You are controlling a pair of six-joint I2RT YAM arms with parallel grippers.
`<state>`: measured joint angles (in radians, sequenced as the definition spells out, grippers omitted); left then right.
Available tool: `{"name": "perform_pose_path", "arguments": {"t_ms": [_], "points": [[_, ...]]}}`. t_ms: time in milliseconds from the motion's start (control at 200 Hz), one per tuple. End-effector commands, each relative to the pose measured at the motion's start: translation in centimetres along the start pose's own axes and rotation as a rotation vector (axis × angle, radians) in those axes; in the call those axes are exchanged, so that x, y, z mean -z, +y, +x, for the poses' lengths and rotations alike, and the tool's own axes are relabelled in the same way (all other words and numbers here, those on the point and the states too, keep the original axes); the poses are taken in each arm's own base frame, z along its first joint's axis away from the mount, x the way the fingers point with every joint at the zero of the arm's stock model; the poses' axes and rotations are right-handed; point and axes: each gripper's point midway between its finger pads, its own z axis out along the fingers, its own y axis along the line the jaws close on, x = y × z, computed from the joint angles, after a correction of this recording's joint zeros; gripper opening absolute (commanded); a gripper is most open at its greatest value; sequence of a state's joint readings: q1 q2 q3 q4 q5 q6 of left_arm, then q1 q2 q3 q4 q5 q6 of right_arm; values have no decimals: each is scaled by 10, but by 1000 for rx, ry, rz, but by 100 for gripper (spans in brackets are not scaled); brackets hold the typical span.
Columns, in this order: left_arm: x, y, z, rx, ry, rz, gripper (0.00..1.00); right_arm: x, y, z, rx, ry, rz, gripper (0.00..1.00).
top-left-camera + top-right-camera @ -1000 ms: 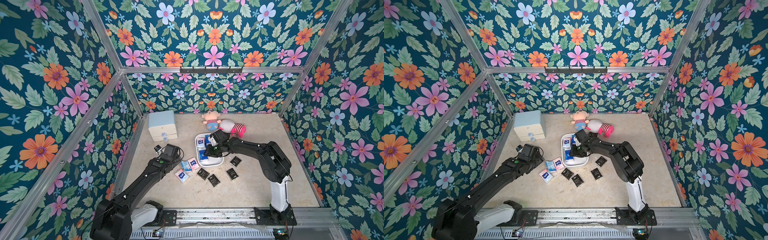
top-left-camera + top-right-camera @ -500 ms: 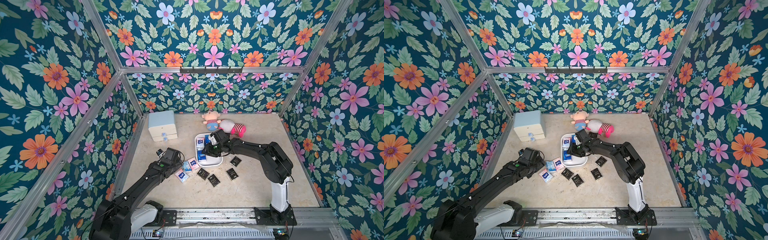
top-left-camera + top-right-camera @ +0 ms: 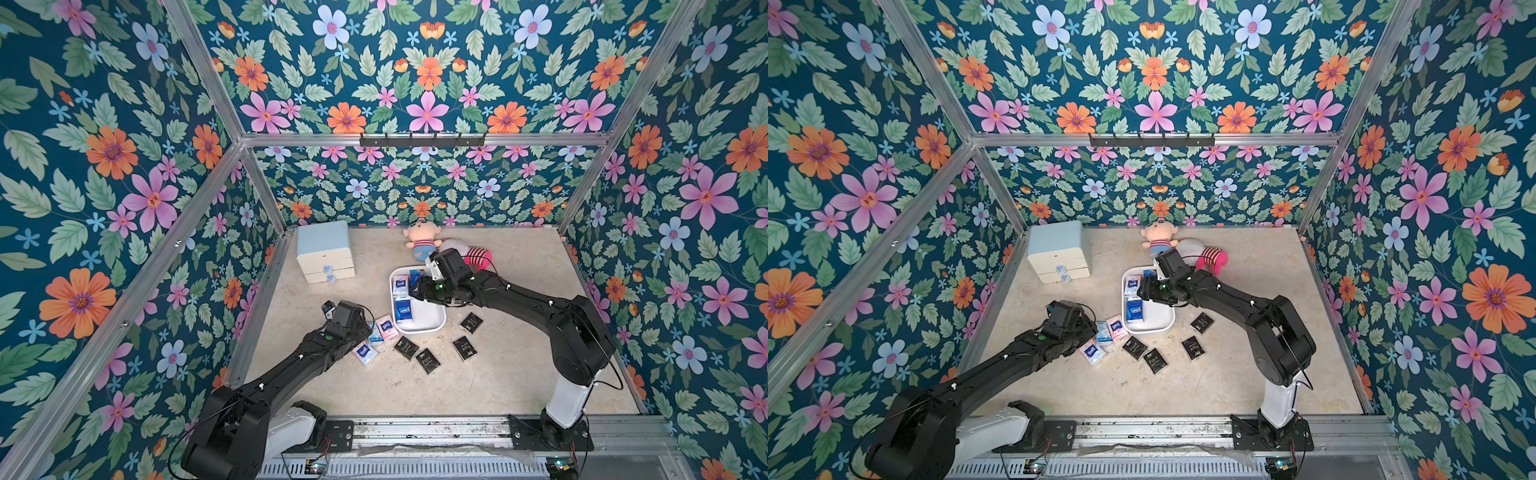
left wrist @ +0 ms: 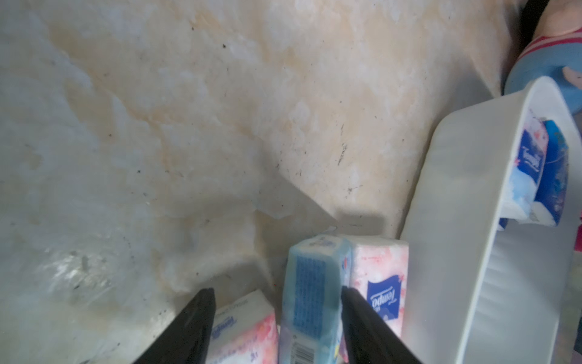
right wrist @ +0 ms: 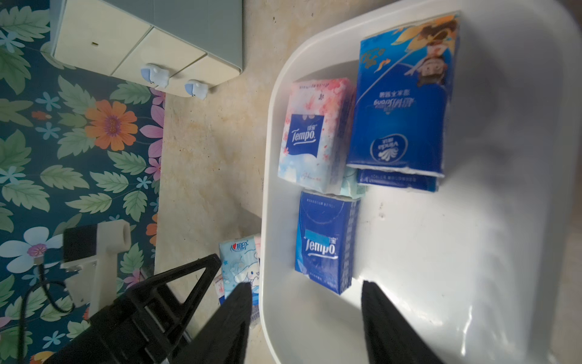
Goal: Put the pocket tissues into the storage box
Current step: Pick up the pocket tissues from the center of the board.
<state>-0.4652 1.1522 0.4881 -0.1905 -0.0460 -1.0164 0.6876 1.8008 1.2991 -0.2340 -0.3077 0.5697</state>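
Parted around a light blue packet of pocket tissues: the left fingers. Packet up on its edge on the desk, close against one finger, with a clear gap to the other, so not clamped. Just beside it, a pink-and-white packet lying flat by the outer wall of the storage box. Below the gap, a second pink-and-white packet lying flat.

Spread apart and empty, hanging over the inside of the box: the right fingers. Inside the box, a dark blue Tempo packet flat on the floor. At the end nearest the plush dolls, a pink-and-white Tempo packet side by side with a dark blue Vinda packet, the Vinda one stacked on another blue packet.

Flat on the desk in front of the box and apart from both arms, four black packets. In the back left corner, a cream cabinet.
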Motion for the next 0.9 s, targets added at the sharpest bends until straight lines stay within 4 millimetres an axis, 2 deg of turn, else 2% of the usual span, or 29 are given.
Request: {"name": "perform_pose_path", "arguments": {"t_ms": [0, 195, 400, 545, 730, 895], "points": [[-3, -18, -2, -5, -18, 104, 67, 9, -11, -1, 12, -18, 41, 60], [-9, -22, -1, -11, -32, 144, 61, 18, -26, 3, 5, -14, 70, 61], [-16, -22, 0, -5, -42, 151, 44, 26, -34, 5, 3, -17, 93, 60], [-13, -20, -7, -9, -77, 135, 32, 31, -38, 3, 4, -23, 102, 60], [1, -10, -24, -107, -130, 58, 36, 36, -43, 2, 12, -19, 117, 60], [-7, 5, -32, -213, -106, -58, 46, 38, -46, 3, 21, -11, 124, 60]]}}
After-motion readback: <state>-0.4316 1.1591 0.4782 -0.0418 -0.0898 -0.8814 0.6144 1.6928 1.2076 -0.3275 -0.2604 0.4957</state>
